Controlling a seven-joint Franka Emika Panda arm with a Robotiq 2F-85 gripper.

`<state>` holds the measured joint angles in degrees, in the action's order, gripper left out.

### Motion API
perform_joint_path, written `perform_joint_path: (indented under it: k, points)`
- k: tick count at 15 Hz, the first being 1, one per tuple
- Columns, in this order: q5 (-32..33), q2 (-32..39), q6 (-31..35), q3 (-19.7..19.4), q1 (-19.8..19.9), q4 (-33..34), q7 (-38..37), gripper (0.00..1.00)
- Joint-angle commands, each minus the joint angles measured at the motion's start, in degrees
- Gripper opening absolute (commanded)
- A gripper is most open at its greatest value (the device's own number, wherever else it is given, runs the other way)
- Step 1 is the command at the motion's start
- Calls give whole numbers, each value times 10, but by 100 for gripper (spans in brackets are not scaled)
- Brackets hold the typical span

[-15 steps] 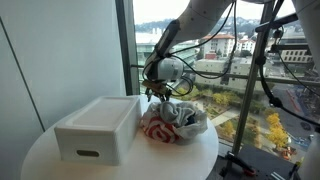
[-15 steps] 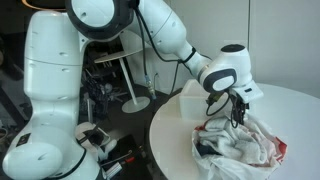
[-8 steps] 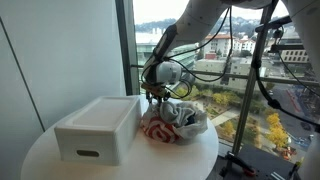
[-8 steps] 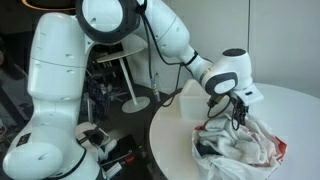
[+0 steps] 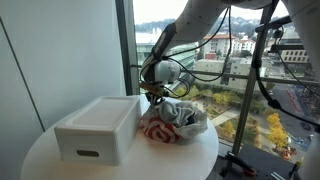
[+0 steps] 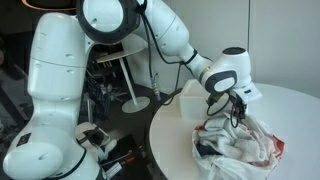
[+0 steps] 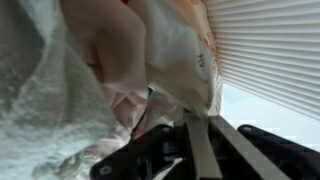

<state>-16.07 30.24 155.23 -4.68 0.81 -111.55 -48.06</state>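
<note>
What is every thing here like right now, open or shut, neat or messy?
gripper: down in the cloth heap, closing on the rim of its plastic bag.
cloth heap: crumpled, messy, lying on the table.
white box: shut, flat on the table beside the cloth heap.
table: upright, carrying both.

one round white table (image 5: 200, 160) is carrying one white box (image 5: 97, 130) and one cloth heap (image 5: 172, 123); one gripper (image 5: 156, 97) is showing.

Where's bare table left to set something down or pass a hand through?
Free: the table past the cloth pile, on the side away from the arm; also the rim strip in front of the white box and pile. Crowded: the gap between box and pile, where the gripper is down in the cloth.
</note>
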Motion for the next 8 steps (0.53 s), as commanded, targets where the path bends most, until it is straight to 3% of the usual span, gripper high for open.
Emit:
perform_joint_path:
  k: [1,8]
  points:
    - [-12,-25,-17,5,-1,2,10,0]
    - [-2,-124,-43,-3,-13,-31,-20,0]
